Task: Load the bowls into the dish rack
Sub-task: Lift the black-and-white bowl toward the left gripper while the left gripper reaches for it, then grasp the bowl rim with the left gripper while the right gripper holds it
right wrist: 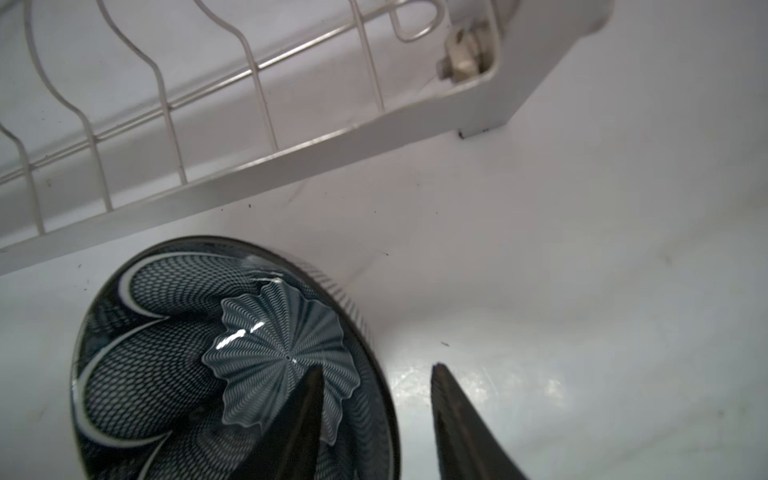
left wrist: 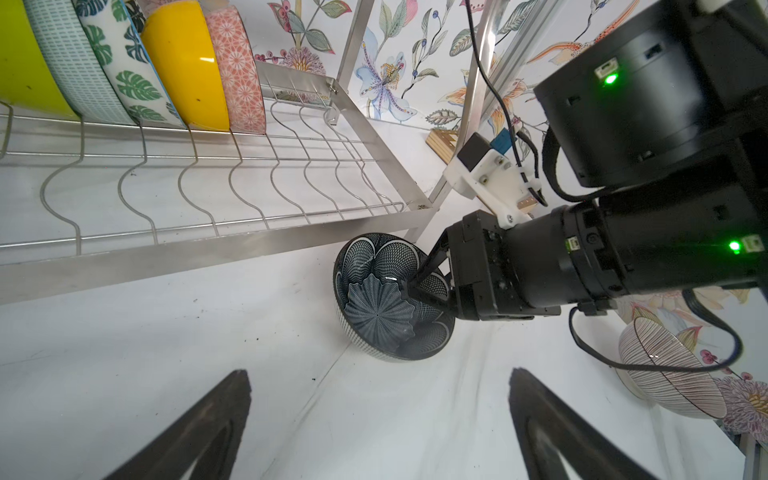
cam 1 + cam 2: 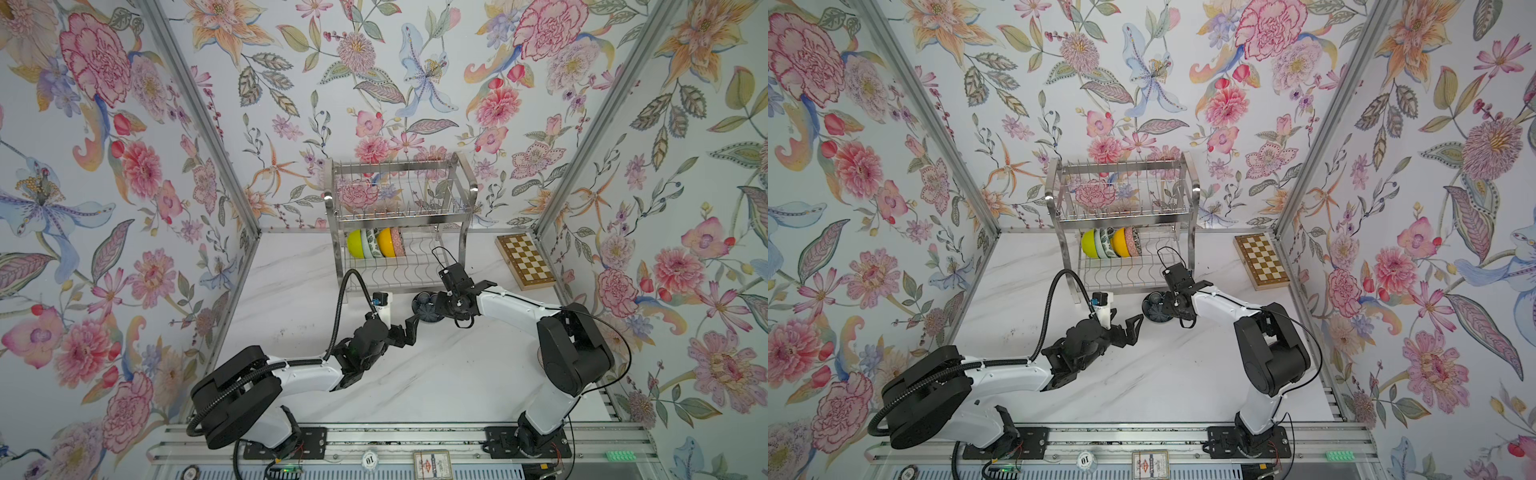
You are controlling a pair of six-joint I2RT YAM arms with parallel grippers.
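The dark bowl (image 1: 187, 353) sat just in front of the dish rack (image 1: 291, 162). The right gripper (image 1: 374, 368) straddled its rim, jaws not yet clamped; the left gripper (image 2: 378, 374) stood wide open, empty. A shallow bite could let the glazed bowl slip against the rack.

The white, grey-veined counter (image 3: 436, 374) carries four things. A steel dish rack (image 3: 399, 217) stands on its legs at the back, near the middle. A wooden chessboard (image 3: 525, 261) lies flat to the right of the rack, in the back corner and apart from it. A dark patterned bowl (image 3: 423, 308) rests upright on its base just in front of the rack's right front leg. In the left wrist view, a white bowl with thin pink lines (image 2: 665, 374) sits close to the flowered wall (image 2: 744, 399). Small dark specks (image 2: 312, 379) dot the surface.
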